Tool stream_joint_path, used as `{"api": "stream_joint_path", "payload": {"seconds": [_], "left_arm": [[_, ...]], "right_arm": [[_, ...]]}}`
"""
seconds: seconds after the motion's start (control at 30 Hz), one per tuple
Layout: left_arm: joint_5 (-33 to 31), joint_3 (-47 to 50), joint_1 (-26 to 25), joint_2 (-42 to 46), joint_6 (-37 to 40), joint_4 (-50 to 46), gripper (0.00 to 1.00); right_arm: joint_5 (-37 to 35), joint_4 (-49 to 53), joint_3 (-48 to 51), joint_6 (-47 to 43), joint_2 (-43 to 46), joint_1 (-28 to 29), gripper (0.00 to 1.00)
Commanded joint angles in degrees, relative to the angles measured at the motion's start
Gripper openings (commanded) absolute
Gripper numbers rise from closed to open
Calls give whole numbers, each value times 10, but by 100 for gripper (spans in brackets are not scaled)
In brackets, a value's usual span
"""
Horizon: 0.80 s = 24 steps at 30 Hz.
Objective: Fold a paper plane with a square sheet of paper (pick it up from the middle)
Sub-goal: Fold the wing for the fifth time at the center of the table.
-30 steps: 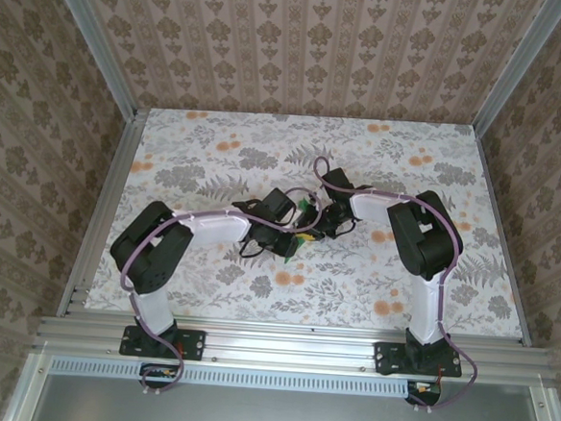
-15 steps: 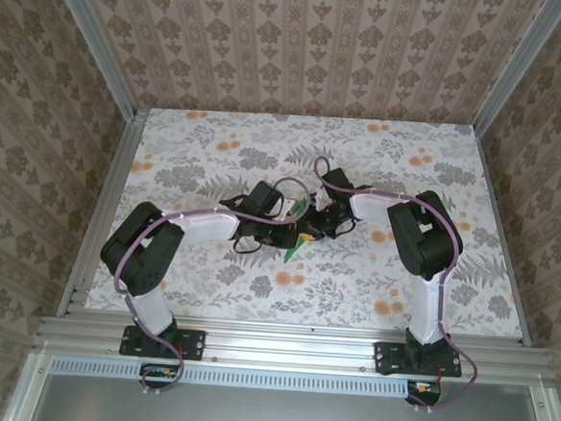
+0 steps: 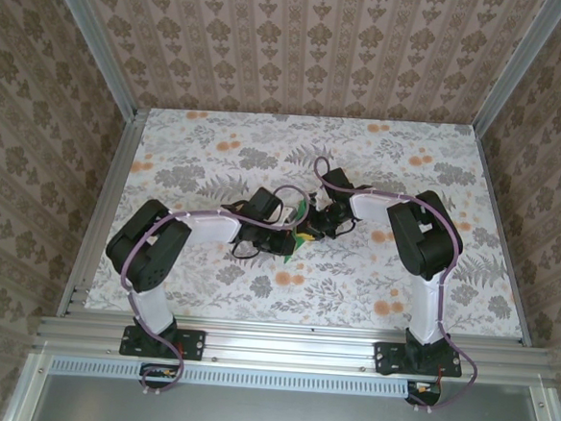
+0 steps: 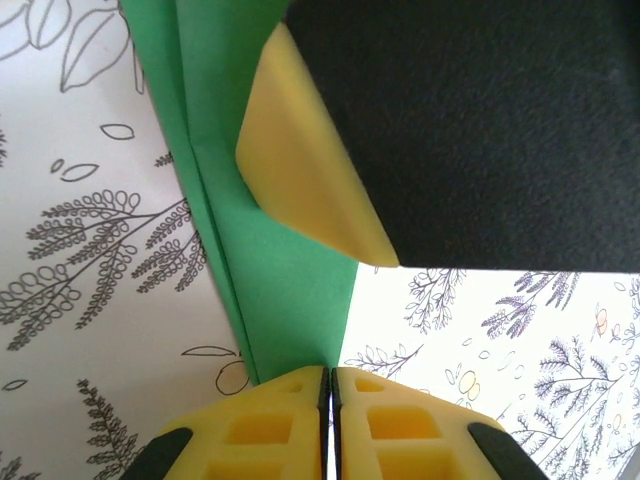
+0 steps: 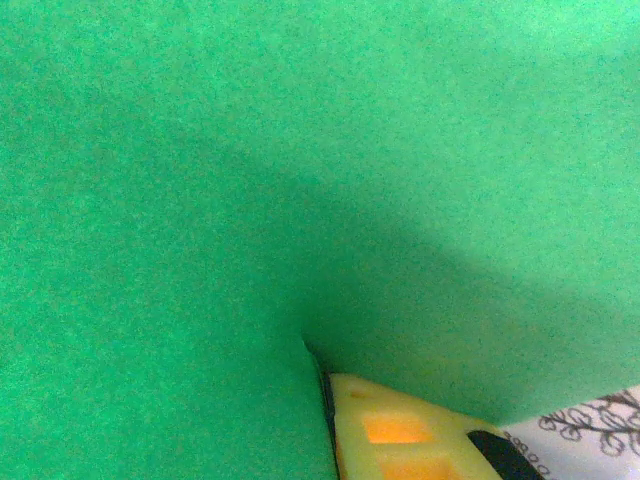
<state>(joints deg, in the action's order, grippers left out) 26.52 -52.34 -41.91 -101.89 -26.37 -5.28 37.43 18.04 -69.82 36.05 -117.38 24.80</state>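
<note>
The square sheet of paper (image 4: 290, 290) is bright green and folded narrow, with a long crease along its left side. It hangs between the two grippers over the middle of the table (image 3: 217, 158), and a small piece of the green paper (image 3: 294, 242) shows from above. My left gripper (image 4: 330, 372) is shut on the paper's lower end, the yellow fingers pressed together. My right gripper (image 5: 322, 378) is shut on the same paper (image 5: 300, 150), one of its fingers hidden behind it. Its yellow finger (image 4: 300, 170) lies against the paper further up. From above, left gripper (image 3: 289, 232) and right gripper (image 3: 311, 227) nearly touch.
The floral tabletop is walled by aluminium rails (image 3: 102, 208) at left and right, with patterned walls behind. Purple cables (image 3: 317, 170) loop over both arms. The right wrist's black body (image 4: 470, 130) stands close in front of the left gripper.
My left gripper has closed onto the lower end of the green paper, and the left arm has shifted slightly. The right arm has stayed put, holding the paper.
</note>
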Motion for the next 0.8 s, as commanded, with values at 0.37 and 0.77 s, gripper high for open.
{"api": "stream_joint_path", "payload": {"seconds": [0.37,0.77], "left_arm": [[8,-2,1,-28,10,-11,16],[32,35,1,13,24,-20,14]], "right_arm": [[-142,50,31,10,-74,-3,13],[-145,52,30,10,-78,-3,13]]}}
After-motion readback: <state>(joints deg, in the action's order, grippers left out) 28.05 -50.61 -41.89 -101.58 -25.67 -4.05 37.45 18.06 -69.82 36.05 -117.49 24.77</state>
